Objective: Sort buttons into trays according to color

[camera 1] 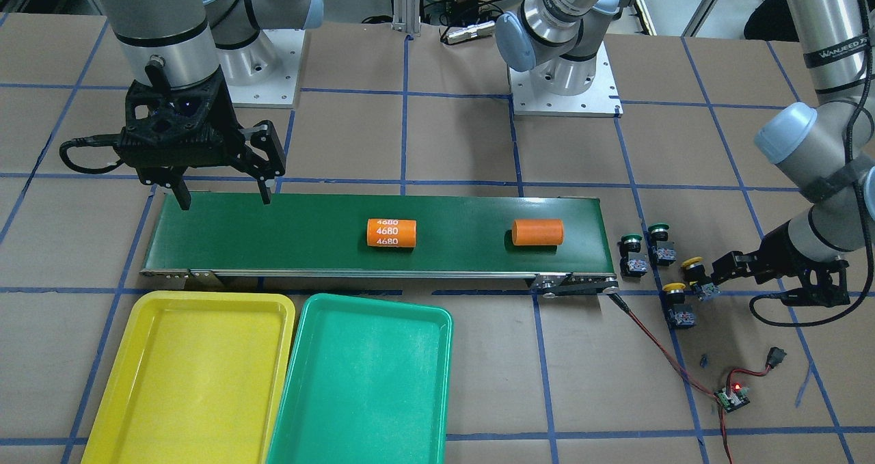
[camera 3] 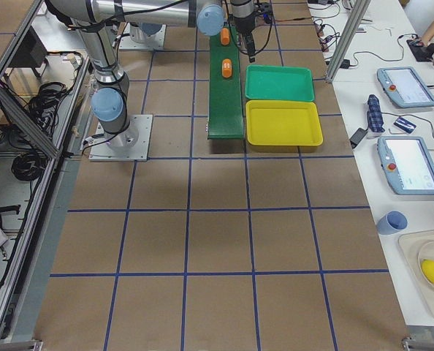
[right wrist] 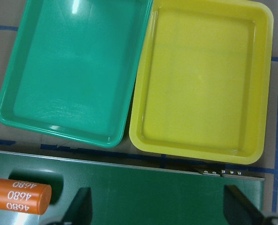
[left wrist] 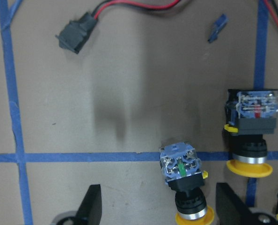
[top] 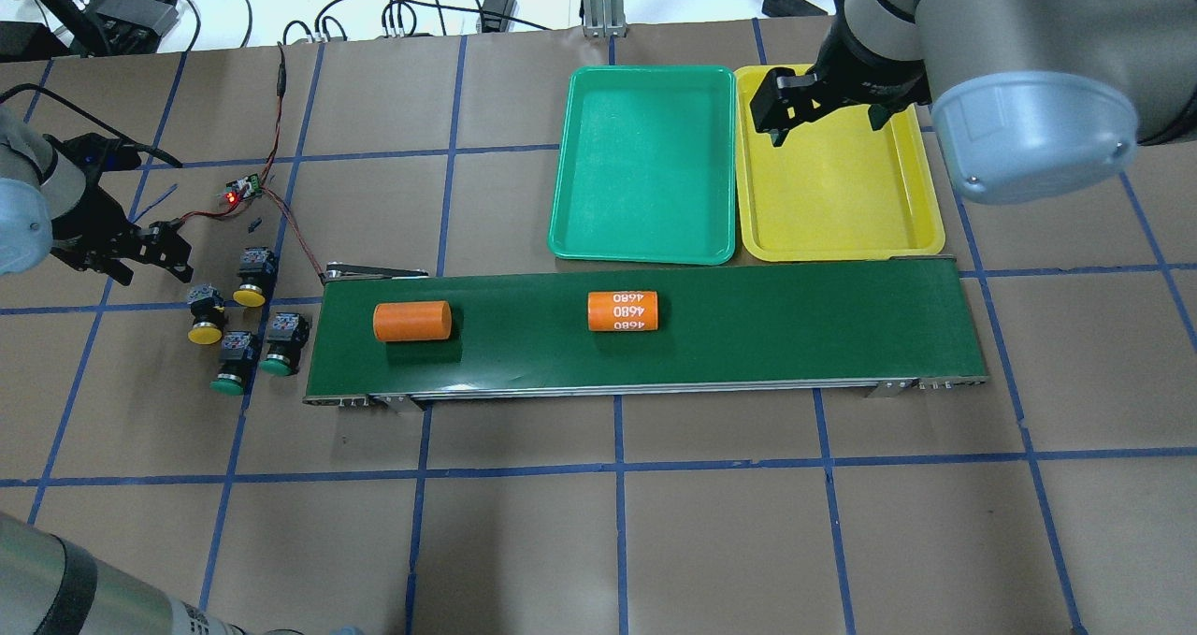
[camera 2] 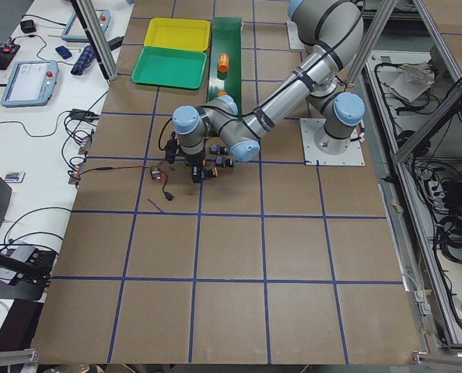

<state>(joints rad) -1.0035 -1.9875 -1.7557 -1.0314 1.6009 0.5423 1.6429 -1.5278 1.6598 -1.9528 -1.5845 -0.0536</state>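
Note:
Four buttons stand on the table off the conveyor's end: two yellow-capped (camera 1: pixel 694 270) (camera 1: pixel 675 304) and two green-capped (camera 1: pixel 630 253) (camera 1: pixel 661 242). My left gripper (camera 1: pixel 719 270) is open and low beside the yellow ones. In the left wrist view one yellow button (left wrist: pixel 183 171) lies between its fingers, and the other (left wrist: pixel 251 126) is just outside the right finger. My right gripper (camera 1: pixel 224 199) is open and empty above the far end of the belt, near the empty yellow tray (camera 1: pixel 191 375) and green tray (camera 1: pixel 362 389).
A long dark-green conveyor belt (camera 1: pixel 273 238) carries two orange cylinders, one plain (camera 1: pixel 537 232) and one marked 4680 (camera 1: pixel 391 232). A small circuit board with a red light (camera 1: pixel 731 397), its red wires and a black switch (camera 1: pixel 776 356) lie near the buttons.

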